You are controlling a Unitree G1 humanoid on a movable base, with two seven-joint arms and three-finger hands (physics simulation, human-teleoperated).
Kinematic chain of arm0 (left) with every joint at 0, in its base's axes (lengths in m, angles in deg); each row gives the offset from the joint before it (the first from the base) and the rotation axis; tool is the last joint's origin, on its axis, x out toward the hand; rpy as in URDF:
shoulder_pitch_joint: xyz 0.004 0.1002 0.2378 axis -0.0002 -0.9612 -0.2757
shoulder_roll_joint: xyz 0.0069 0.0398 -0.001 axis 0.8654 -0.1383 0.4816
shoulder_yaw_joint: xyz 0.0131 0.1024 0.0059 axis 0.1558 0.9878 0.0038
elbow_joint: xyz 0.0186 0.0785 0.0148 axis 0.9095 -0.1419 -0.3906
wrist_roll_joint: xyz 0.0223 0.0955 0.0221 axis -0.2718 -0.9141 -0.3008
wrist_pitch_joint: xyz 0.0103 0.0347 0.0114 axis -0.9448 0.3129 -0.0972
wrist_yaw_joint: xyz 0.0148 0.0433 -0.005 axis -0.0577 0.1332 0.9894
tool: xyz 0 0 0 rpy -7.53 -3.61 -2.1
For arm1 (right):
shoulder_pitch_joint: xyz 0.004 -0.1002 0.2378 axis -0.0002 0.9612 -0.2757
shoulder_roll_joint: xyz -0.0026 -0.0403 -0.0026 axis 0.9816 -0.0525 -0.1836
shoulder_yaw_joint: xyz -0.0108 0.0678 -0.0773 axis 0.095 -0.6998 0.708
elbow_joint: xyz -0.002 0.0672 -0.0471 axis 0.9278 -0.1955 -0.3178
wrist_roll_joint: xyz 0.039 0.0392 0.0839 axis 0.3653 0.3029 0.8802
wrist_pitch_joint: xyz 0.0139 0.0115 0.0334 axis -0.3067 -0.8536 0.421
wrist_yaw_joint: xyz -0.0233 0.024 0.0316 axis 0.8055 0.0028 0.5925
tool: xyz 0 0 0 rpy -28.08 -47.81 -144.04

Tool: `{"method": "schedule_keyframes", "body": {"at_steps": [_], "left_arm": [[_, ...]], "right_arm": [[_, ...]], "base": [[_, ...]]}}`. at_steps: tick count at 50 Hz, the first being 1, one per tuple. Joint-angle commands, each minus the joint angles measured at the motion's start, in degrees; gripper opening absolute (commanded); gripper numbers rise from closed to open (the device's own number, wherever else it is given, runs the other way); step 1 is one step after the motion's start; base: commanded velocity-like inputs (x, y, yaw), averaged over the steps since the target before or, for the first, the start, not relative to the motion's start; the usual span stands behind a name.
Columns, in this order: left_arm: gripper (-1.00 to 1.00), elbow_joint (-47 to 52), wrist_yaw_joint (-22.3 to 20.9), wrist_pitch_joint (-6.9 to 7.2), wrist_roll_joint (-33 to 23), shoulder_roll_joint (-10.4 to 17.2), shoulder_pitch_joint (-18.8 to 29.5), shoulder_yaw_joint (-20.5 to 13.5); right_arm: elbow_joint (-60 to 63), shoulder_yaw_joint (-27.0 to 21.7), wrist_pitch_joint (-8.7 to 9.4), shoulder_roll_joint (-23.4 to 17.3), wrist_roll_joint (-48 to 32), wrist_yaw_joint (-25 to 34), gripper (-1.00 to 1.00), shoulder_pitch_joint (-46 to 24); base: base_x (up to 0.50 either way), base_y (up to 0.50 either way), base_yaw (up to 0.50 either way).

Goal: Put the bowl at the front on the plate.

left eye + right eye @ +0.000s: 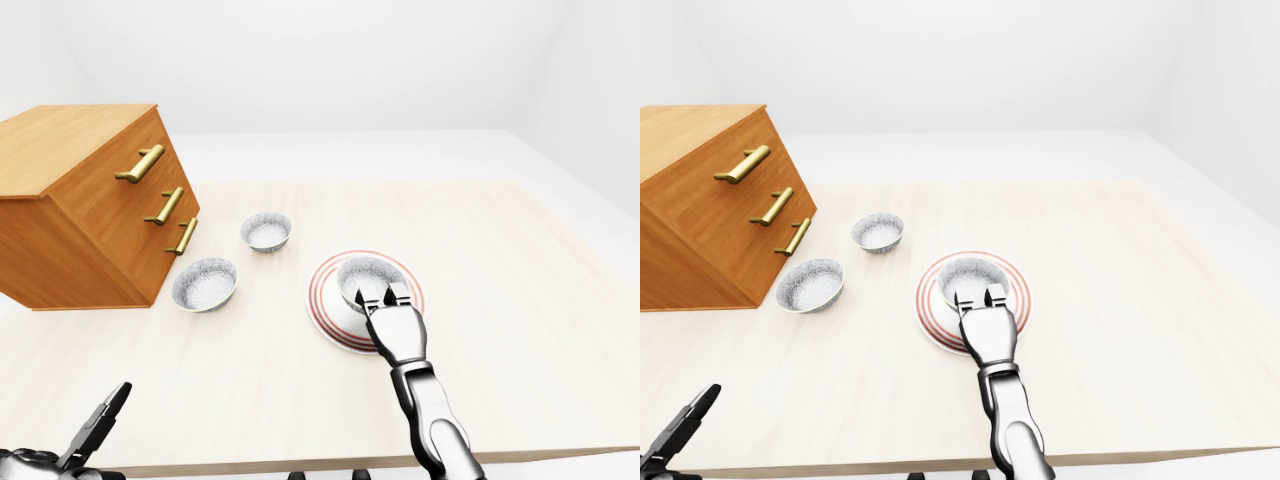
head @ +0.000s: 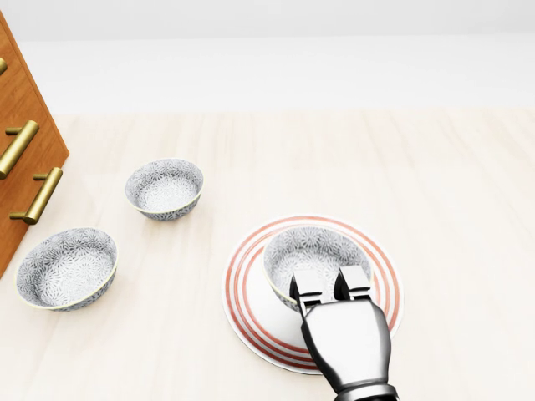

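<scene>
A grey patterned bowl (image 2: 316, 246) is held upright just above the white plate (image 2: 249, 311) with red rings, at lower centre of the head view. My right hand (image 2: 330, 282) reaches up from the bottom edge. Its fingers (image 2: 307, 286) hook over the bowl's near rim, closed on it. The palm hides the near part of the plate. My left hand (image 1: 100, 418) shows only at the bottom left corner of both eye views, low beside the table edge, fingers spread and empty.
Two more patterned bowls stand left of the plate: one (image 2: 164, 188) further up, one (image 2: 67, 267) near the wooden drawer cabinet (image 1: 90, 200) with brass handles. The pale wooden table (image 2: 451, 192) stretches to the right.
</scene>
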Motion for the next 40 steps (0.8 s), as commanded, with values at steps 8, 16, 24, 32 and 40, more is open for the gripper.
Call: {"method": "schedule_keyframes", "body": {"at_steps": [8,16,24,32,40], "left_arm": [[1.0,-0.6,0.1,-0.37,-0.2,0.1,0.2,0.1],[1.0,-0.4,0.4,-0.25,-0.2,0.2,0.1,0.3],[1.0,-0.9,0.4,-0.64,-0.4,0.2,0.3,0.4],[1.0,-1.6,0.7,-1.16,-0.4,0.5,0.5,0.8],[1.0,-2.6,0.5,-1.98,0.0,0.7,0.6,1.0]], "right_arm": [[0.8,-0.1,0.0,0.0,-0.9,-0.4,1.0,-0.1],[4.2,-0.2,0.0,-0.3,-2.5,2.3,1.0,0.2],[14.1,0.1,0.0,-0.1,-8.8,10.3,1.0,1.0],[25.9,1.0,0.0,2.0,-18.6,21.1,1.0,-0.2],[34.6,2.2,0.0,4.4,-26.4,31.0,1.0,-4.8]], "base": [[0.0,0.0,0.0],[0.0,0.0,0.0],[0.0,0.0,0.0],[0.0,0.0,0.0],[0.0,0.0,0.0]]}}
